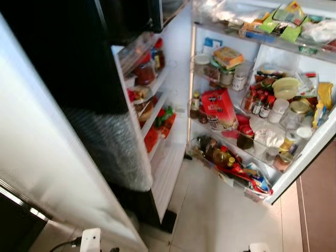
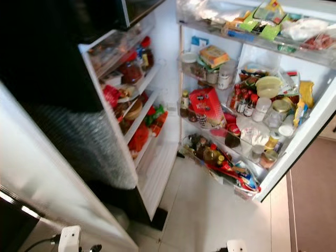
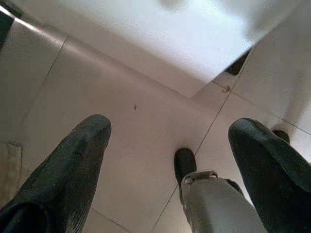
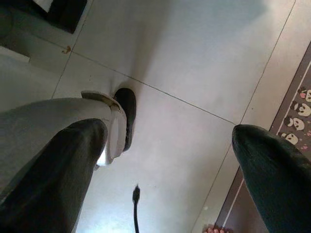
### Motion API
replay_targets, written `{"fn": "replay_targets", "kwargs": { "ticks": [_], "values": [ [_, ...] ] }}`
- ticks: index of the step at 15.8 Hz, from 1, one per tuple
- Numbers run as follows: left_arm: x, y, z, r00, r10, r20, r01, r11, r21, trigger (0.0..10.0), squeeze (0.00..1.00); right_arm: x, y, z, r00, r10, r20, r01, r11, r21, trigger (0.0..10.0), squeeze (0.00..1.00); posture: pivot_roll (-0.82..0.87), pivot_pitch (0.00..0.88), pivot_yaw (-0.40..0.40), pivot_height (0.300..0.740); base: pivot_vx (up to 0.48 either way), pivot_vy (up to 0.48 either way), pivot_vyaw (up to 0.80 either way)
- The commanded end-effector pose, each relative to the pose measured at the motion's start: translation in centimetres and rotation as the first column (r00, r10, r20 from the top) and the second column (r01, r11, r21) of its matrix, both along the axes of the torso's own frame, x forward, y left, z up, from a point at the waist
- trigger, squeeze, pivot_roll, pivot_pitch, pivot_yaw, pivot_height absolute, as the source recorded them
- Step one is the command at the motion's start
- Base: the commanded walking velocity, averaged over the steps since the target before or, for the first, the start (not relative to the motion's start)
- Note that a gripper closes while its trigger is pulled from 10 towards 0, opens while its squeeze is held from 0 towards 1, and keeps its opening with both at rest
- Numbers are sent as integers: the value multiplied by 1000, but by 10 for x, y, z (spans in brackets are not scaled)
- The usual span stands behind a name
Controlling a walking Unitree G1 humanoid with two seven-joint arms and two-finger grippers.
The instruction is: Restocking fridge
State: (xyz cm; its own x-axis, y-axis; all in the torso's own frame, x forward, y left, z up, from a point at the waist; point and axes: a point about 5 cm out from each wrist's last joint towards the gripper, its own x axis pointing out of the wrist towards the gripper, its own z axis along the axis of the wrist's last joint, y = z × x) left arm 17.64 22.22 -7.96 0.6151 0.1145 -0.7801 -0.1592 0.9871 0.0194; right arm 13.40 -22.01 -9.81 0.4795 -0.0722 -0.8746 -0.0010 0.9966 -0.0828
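We find the fridge open, shelves crowded, door rack stocked. Left end effector and right end effector hang spread and empty over the floor. We judge restocking not yet underway.

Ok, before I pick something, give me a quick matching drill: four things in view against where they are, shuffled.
Things:
1. red bag
2. pale green bowl
3. green packets
4. left gripper

Places:
a. highest up in the fridge
b. hanging over the floor tiles, jaws open
c. standing upright mid-height, left of the red-capped bottles
d. just right of and above the red-capped bottles

Pairs: 1-c, 2-d, 3-a, 4-b
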Motion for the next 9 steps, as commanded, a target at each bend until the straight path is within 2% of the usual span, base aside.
{"fn": "replay_targets", "kwargs": {
  "ticks": [1,9],
  "values": [
    [-4,3,-2,1000,13,-20,-13,1000,5,10000,0,-2,1,-1,1000,-7,-2,7,1000,5,10000,0,-200,0,76,740,0,0,0],
    [-4,3,-2,1000,8,-26,-8,1000,11,10000,0,-2,0,-1,1000,-12,-1,12,1000,0,10000,0,-200,0,75,740,0,0,0]
  ]
}}
